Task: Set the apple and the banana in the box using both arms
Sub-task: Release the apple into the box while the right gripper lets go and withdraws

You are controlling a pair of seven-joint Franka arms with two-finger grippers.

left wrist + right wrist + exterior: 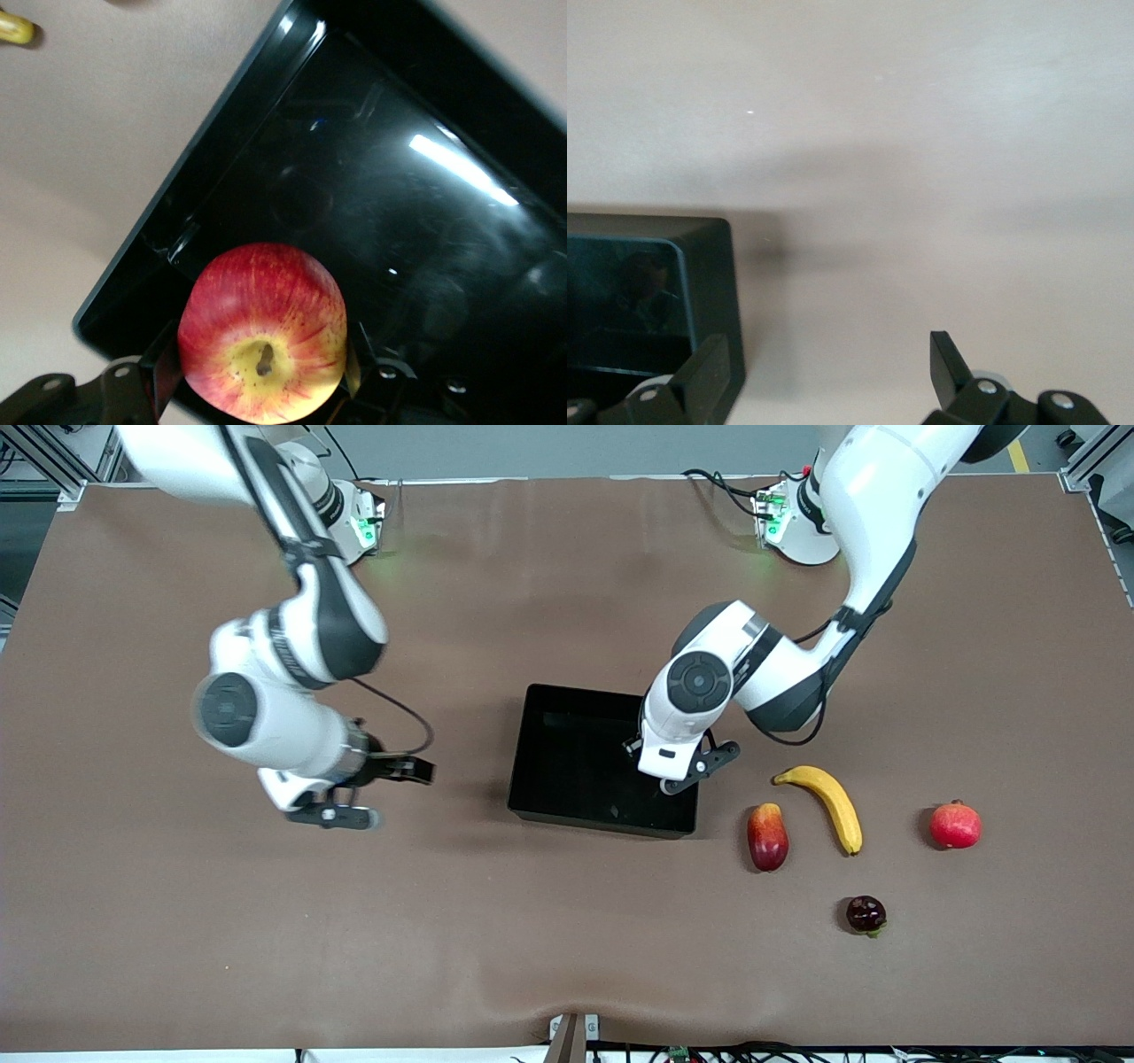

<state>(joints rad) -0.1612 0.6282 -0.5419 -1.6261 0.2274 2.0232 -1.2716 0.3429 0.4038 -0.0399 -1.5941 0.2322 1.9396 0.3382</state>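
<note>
1. The desk (177, 921) carried everything; its brown cover looked a little wavy near the front camera, which I judged harmless here.
2. The box (567, 717) stood on the desk between the two arms. Its walls were upright, so a low end effector could knock one and shift the box.
3. The left end effector (261, 376) hung over the box corner nearest the banana, closed on the apple (263, 332). Released so close to the wall, the apple could hit the rim and roll out.
4. The right end effector (824, 376) moved open over bare desk beside the box.
5. The banana (828, 802) lay toward the left arm's end, close to an elongated red-yellow fruit (767, 836), which a wide grasp might bump.
</note>
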